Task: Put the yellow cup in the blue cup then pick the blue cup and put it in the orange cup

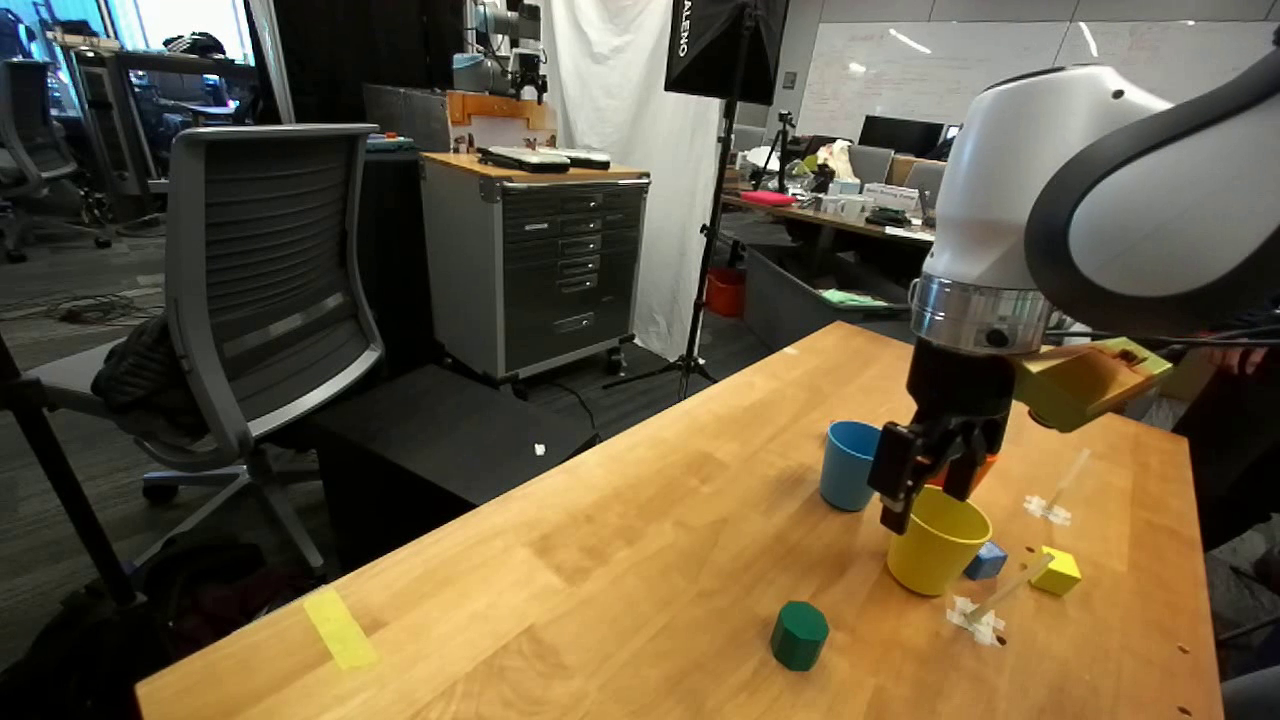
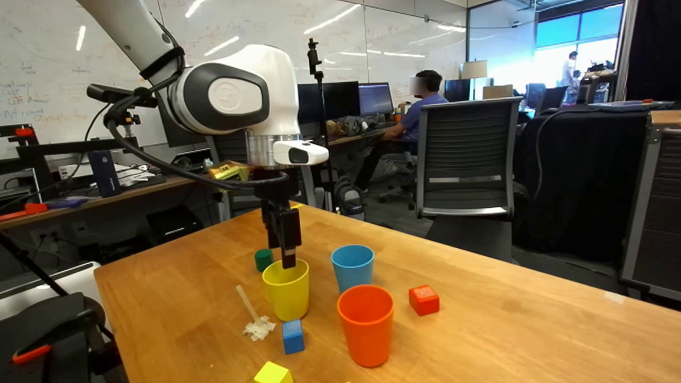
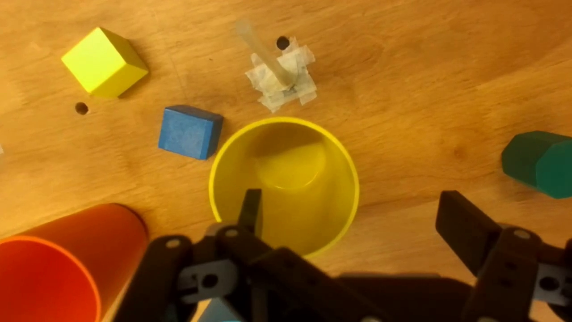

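A: State of the pincer?

B: Spread wide, holding nothing. Wrist view: 2 fingers, well apart. 1 shows over the mouth of the yellow cup, lower centre of the frame; the other, lower right, shows over the desk beyond the rim.

A: Contact?

B: Cannot tell. In both exterior views the tips overlap the rim region; touch or gap is not resolved.

A: Yellow cup itself?

B: Upright on the desk, centre of the wrist frame. Inner wall and floor show plain yellow, partly behind the finger. Not yet in the blue cup.

A: And that cup?

B: Upright, near the yellow cup but apart from it, just right of centre in an exterior view. Far inner wall visible; floor hidden.

A: Orange cup?

B: Upright, below the blue cup in an exterior view, overlapping its lower edge there. Inner wall seen, floor unclear. Wrist view: lower left, mouth cut by the frame.

A: Loose pieces?

B: 4. Wrist view: blue block just beside the yellow cup; yellow block, upper left; green block, right edge. Red block, right of the orange cup in an exterior view.
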Tool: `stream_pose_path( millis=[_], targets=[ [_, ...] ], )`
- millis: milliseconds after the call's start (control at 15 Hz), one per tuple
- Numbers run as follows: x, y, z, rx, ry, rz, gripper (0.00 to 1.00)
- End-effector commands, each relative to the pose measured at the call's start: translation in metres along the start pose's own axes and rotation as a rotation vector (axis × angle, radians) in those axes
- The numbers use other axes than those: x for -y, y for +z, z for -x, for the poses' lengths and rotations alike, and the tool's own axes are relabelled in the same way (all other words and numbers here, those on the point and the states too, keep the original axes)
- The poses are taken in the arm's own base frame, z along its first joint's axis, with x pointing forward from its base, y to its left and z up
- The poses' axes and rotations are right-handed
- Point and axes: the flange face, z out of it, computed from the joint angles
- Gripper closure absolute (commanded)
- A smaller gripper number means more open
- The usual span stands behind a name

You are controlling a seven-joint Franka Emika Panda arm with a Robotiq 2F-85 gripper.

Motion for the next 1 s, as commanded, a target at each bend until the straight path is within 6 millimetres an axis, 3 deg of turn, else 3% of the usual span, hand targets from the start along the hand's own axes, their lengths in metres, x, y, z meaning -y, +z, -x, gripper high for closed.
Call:
stream_pose_path(
  millis=[0,333,400,533,933],
  targets=[
    [0.012,0.007,-0.009,-0.015,0.002,0.031,0.0],
    [0.024,0.017,-0.01,-0.011,-0.005,0.057,0.0],
    [0.025,0.018,-0.01,-0.009,-0.005,0.058,0.25],
    [0.025,0.019,-0.011,-0.009,-0.003,0.064,0.34],
    [0.019,0.017,-0.012,-0.016,0.016,0.063,0.82]
  ],
)
